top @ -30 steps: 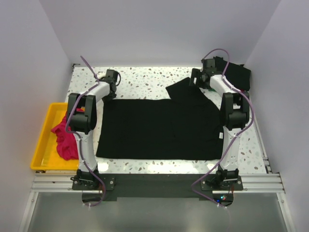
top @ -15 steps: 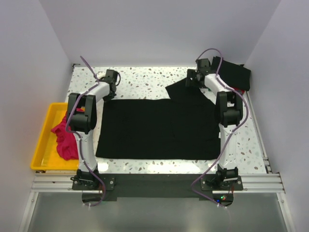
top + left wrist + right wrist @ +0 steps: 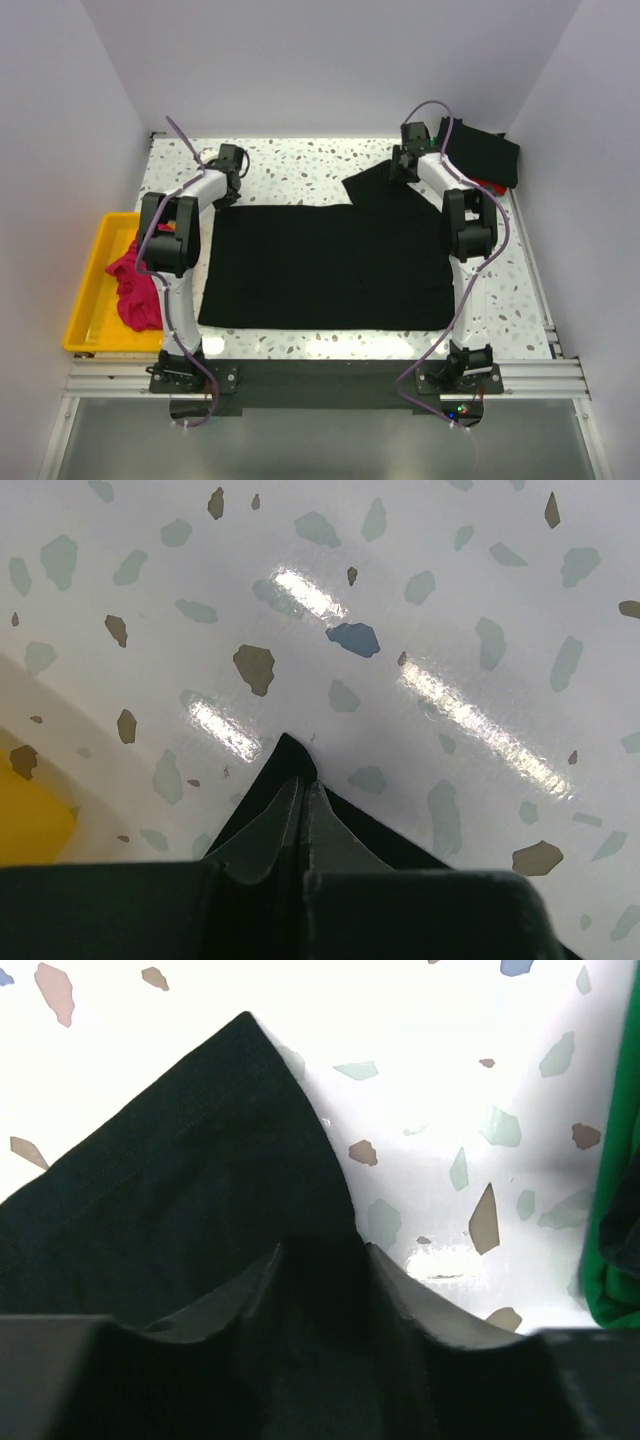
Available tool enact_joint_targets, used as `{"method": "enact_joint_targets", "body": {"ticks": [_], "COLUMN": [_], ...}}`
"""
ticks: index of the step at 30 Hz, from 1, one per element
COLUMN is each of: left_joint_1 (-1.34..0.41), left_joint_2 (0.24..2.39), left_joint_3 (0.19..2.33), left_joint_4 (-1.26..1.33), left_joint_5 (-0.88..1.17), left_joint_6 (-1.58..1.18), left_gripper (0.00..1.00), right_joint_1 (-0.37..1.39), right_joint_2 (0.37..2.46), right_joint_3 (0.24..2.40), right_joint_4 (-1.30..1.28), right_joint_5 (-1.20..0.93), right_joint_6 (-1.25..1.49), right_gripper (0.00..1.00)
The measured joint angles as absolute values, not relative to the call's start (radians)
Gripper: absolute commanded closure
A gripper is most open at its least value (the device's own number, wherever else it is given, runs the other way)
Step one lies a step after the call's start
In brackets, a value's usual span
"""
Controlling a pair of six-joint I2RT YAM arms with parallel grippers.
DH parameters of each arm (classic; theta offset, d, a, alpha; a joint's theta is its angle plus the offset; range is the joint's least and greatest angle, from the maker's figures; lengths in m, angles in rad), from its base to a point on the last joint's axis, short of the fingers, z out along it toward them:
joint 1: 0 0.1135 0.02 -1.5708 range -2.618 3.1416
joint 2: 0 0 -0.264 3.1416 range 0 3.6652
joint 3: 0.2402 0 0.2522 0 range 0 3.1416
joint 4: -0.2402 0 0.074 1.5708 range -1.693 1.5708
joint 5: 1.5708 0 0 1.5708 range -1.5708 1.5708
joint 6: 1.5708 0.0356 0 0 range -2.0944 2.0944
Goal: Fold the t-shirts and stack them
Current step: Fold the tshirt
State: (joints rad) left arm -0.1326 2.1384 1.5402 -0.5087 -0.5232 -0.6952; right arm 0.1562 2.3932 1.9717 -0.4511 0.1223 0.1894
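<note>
1. The left hand [image 3: 302, 785] is clamped on the far left corner of the black t-shirt [image 3: 325, 265]. The right hand [image 3: 323, 1246] is part open, astride its sleeve.
2. Risk: a shallow pinch could let the cloth slip and skew the fold.
3. Count: one black t-shirt spread mid-desk [image 3: 300, 165], one pink t-shirt [image 3: 135, 285] in the tray [image 3: 85, 300], and one stack [image 3: 485, 155] at the far right corner.

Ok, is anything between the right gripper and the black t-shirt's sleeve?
Nothing visible does. The right gripper has its fingers on either side of the sleeve corner of the black t-shirt, jaws apart. The green cloth lies off to one side.
</note>
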Motion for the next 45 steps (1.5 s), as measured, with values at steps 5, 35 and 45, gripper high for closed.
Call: {"method": "enact_joint_targets", "body": {"ticks": [5,35,45], "left_joint_1": [-0.131,-0.096,-0.096], "left_joint_2": [2.135,2.131,2.049], "left_joint_3": [1.538,1.730,1.554], "left_joint_4": [-0.507,-0.509,-0.513], "left_joint_5": [-0.516,-0.424,-0.419], "left_joint_6": [-0.695,-0.645,-0.663], "left_gripper": [1.00,1.00,1.00], "right_joint_1": [0.156,0.089,0.087], "right_joint_2": [2.390,2.146,1.816], "right_joint_3": [1.968,1.872,1.524], "right_joint_4": [-0.453,-0.481,-0.458], "right_joint_5": [0.122,0.143,0.138], "right_joint_6": [0.212,0.259,0.344], "right_gripper": [0.85,0.90,0.90]}}
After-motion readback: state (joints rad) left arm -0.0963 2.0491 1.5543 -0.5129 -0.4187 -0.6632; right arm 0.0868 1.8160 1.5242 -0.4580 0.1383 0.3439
